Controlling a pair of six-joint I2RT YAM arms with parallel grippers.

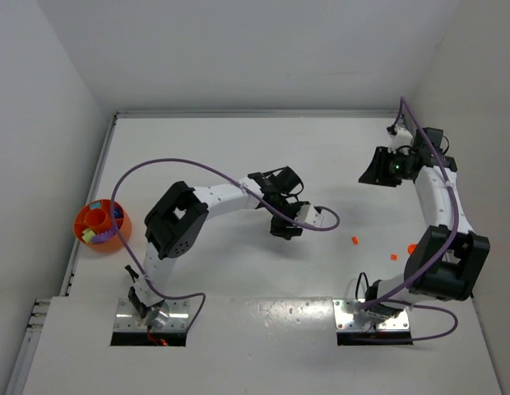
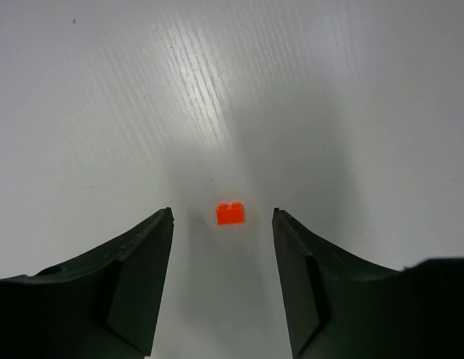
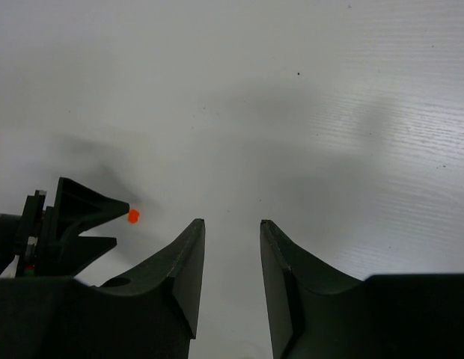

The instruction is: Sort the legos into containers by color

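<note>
An orange lego (image 2: 230, 214) lies on the white table just ahead of my left gripper (image 2: 222, 224), level with the gap between its open fingers and touching neither. In the top view the left gripper (image 1: 289, 204) hovers at the table's middle, with three orange legos to its right: the nearest one (image 1: 354, 240) and two more (image 1: 394, 256) (image 1: 411, 248). The orange bowl (image 1: 89, 239) stands at the far left and holds purple, green and blue legos. My right gripper (image 1: 374, 171) (image 3: 232, 223) is open and empty at the back right.
The right wrist view shows the left gripper's fingers (image 3: 75, 217) with an orange lego (image 3: 132, 216) at their tip. A purple cable (image 1: 317, 224) loops off the left wrist. White walls close the table at the back and both sides.
</note>
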